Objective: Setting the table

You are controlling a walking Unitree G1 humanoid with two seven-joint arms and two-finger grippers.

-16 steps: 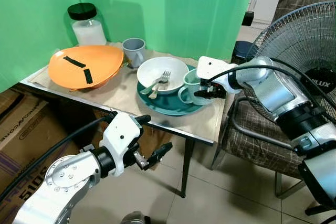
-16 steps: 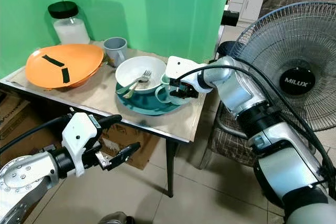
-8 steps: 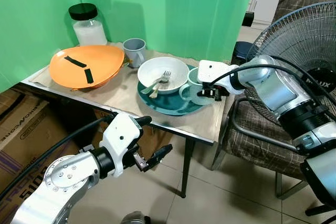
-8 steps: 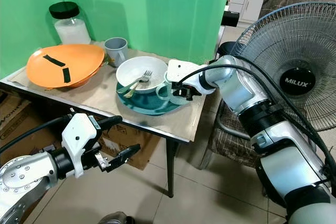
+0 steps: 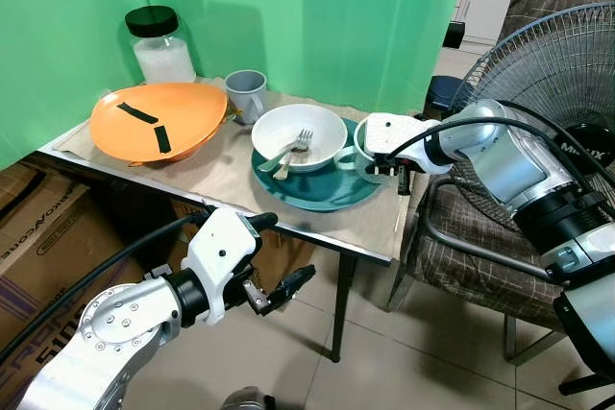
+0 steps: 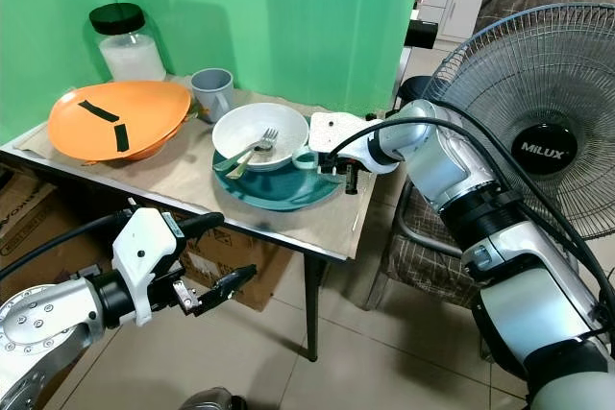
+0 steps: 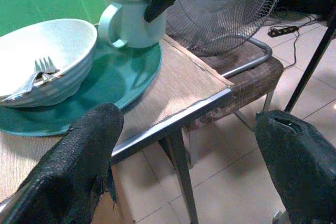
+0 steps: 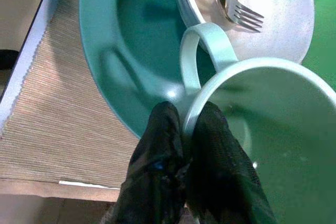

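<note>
Two silver arms show in the left eye view. The right end effector (image 5: 396,172) sits at the right edge of the tabletop (image 5: 370,223), clamped on the rim of a pale green mug (image 5: 363,149) that is on or just above the teal plate (image 5: 317,187). A white bowl (image 5: 296,135) rests on the same plate with a fork (image 5: 291,147) lying in it. Farther back stand a grey mug (image 5: 245,93), an orange dish (image 5: 154,120) with black tape strips, and a glass jar (image 5: 159,45) with a black lid. A standing fan (image 5: 562,93) and a chair (image 5: 461,237) are beside the table's right end. The left end effector (image 5: 283,287) hangs in front of the tabletop's front edge, its fingers apart and holding nothing

From the right eye view the scene reads the same, with the mug touching the bowl's right side

Looking along the left wrist, both black fingers (image 7: 84,166) spread wide over the tiled floor, with the mug, bowl and plate on the tabletop ahead and the other arm's black fingers gripping the mug's rim

Seen from the right wrist, the two fingers (image 8: 157,182) pinch the mug's wall, one inside and one outside, near the handle; the plate and bowl lie just beyond
</note>
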